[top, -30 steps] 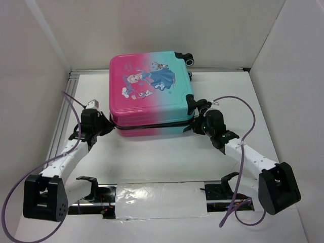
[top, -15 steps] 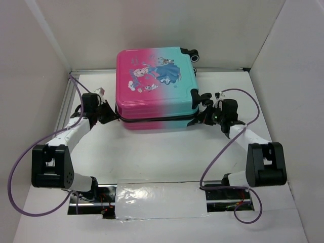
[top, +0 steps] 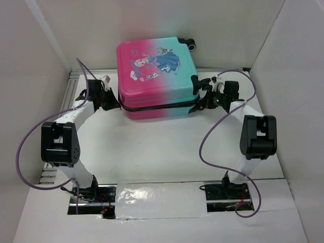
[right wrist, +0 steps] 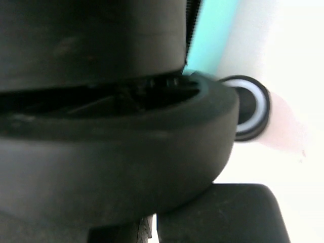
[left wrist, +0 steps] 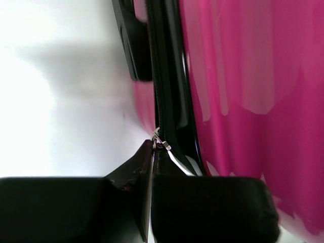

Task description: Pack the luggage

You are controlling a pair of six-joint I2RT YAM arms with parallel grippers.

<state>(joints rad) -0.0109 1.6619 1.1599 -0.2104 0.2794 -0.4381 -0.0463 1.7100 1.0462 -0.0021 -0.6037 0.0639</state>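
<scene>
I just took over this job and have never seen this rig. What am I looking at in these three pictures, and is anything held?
Two robot arms are bolted at the table's near edge. The overhead picture shows both reaching to the sides of the pink-and-teal luggage. The other two pictures come from cameras on each wrist. The left gripper is shut, apparently pinching the zipper pull. The right gripper is shut near a wheel; whether it holds anything is hidden.
</scene>
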